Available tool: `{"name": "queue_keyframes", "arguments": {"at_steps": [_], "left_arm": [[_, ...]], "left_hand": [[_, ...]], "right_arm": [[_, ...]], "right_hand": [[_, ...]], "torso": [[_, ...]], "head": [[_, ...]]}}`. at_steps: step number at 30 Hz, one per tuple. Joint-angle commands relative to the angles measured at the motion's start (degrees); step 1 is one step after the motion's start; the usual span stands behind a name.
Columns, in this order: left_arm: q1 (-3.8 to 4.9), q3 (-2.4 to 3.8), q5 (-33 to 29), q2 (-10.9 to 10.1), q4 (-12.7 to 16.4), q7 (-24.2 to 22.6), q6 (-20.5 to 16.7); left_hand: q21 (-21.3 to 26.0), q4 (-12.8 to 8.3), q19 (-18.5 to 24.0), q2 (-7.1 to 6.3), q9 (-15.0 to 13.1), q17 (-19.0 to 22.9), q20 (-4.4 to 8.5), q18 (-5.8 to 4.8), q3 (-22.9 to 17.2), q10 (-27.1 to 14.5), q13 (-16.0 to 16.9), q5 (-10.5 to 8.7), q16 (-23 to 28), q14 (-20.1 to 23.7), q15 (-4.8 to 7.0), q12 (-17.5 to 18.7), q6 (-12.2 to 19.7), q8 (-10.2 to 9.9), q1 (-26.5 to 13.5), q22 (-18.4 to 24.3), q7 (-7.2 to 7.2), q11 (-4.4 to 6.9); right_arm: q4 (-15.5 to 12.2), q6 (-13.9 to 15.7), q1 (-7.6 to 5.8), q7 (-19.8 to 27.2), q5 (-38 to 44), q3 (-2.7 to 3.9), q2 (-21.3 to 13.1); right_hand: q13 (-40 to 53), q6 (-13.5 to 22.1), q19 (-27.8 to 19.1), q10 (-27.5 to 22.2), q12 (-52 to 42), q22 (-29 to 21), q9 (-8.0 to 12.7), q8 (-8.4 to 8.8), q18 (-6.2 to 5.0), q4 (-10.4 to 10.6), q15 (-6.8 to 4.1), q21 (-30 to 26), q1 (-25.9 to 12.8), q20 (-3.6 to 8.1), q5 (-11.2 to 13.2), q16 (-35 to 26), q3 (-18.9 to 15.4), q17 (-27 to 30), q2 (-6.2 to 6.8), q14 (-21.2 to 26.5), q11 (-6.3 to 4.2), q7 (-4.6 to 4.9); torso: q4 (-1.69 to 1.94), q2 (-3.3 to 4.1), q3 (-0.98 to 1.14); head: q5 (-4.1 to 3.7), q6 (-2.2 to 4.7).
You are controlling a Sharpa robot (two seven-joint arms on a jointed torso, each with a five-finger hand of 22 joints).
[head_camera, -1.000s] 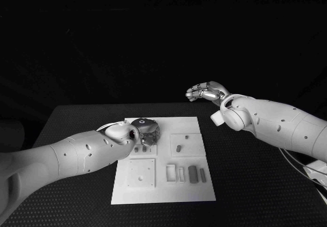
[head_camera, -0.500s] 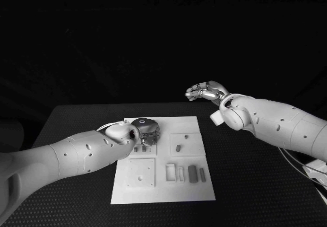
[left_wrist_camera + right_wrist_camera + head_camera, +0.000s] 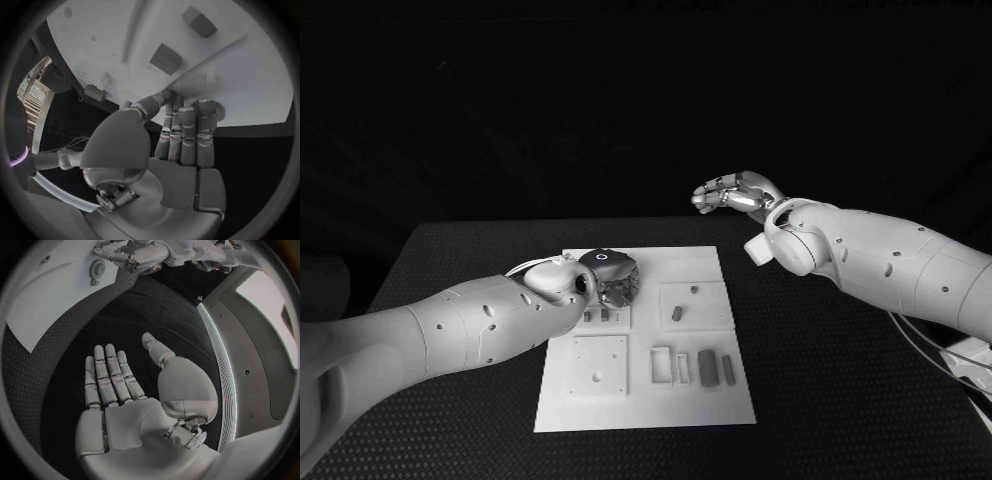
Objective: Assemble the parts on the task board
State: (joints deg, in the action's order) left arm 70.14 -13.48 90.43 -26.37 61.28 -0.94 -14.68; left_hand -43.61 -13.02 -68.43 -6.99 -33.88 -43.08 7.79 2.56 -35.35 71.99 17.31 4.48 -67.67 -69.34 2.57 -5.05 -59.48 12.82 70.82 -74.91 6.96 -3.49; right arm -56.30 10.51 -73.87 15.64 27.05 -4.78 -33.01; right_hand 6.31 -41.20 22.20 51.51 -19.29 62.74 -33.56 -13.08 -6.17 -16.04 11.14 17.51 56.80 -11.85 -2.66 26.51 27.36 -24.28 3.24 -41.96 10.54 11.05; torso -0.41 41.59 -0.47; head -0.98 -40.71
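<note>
The white task board (image 3: 646, 405) lies in the middle of the black table. My left hand (image 3: 607, 275) is down on its far left part; in the left wrist view its fingers (image 3: 187, 130) lie straight and side by side with their tips at the board (image 3: 250, 85), the thumb tip beside them. Whether they pinch anything is hidden. Two grey parts (image 3: 165, 58) (image 3: 199, 21) stand just beyond the fingertips. More grey parts (image 3: 678, 313) (image 3: 708, 366) lie on the board's right side. My right hand (image 3: 737, 193) hangs raised beyond the board's far right corner, palm (image 3: 125, 415) bare, fingers close together.
A square plate with small holes (image 3: 599, 365) and two narrow slot frames (image 3: 661, 365) sit on the board's near half. Black table shows to the left (image 3: 459, 260) and right (image 3: 834, 350) of the board. A cable (image 3: 935, 350) trails by the right arm.
</note>
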Motion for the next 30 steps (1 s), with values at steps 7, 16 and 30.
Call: {"name": "queue_keyframes", "arguments": {"at_steps": [7, 16, 30], "left_arm": [[-0.27, -0.15, -0.11, -0.04, 0.03, -1.07, -2.26], [-0.27, -0.10, -3.63, -0.83, 0.54, -1.92, -4.41], [-0.22, 0.53, -8.03, -2.34, 1.85, -2.78, -4.23]], "left_hand": [[-0.57, -0.16, -0.63, 0.36, 0.04, 0.55, 0.72, 6.37, -0.67, 1.17, 0.45, 0.21, -0.61, -0.69, 0.77, -0.17, -1.08, 0.59, 0.70, -1.23, -0.26, 0.39], [-0.81, -0.17, -1.17, 0.48, 0.13, 1.04, 1.03, 6.29, -0.93, 1.53, 0.71, 0.99, -0.84, -1.39, 0.94, 0.04, -1.25, 0.71, 0.67, -1.17, -0.30, 0.55], [-0.63, 0.50, -1.37, 0.83, 0.57, 1.93, 1.03, 6.17, -1.20, 0.57, 0.66, 1.44, -0.73, -1.58, 0.62, 1.12, 0.09, 0.07, -0.07, -1.03, 0.30, 0.19]], "right_arm": [[0.00, -0.66, 0.01, 0.32, 0.29, 0.04, 0.03], [0.04, -0.70, 0.01, 0.34, 0.30, 0.04, 0.02], [-0.05, -0.78, 0.01, 0.36, 0.30, 0.04, -0.13]], "right_hand": [[-0.07, 0.36, -0.17, 0.36, 0.17, 0.07, 0.06, -0.16, 0.39, 0.05, 0.25, -0.28, -0.16, -0.11, -0.05, -0.26, -0.37, -0.12, -0.40, -0.18, 0.08, 2.24], [-0.11, 0.36, -0.16, 0.37, 0.17, 0.10, 0.07, -0.18, 0.40, 0.05, 0.25, -0.31, -0.16, -0.10, -0.05, -0.28, -0.37, -0.14, -0.40, -0.18, 0.08, 2.24], [-0.15, 0.36, -0.16, 0.38, 0.17, 0.13, 0.08, -0.19, 0.40, 0.05, 0.25, -0.34, -0.19, -0.10, -0.05, -0.31, -0.39, -0.17, -0.36, -0.19, 0.08, 2.24]], "torso": [[-0.01, 0.02, -0.02], [0.01, 0.00, 0.01], [0.04, -0.02, 0.03]], "head": [[0.09, 0.00], [0.10, 0.06], [0.16, 0.23]]}}
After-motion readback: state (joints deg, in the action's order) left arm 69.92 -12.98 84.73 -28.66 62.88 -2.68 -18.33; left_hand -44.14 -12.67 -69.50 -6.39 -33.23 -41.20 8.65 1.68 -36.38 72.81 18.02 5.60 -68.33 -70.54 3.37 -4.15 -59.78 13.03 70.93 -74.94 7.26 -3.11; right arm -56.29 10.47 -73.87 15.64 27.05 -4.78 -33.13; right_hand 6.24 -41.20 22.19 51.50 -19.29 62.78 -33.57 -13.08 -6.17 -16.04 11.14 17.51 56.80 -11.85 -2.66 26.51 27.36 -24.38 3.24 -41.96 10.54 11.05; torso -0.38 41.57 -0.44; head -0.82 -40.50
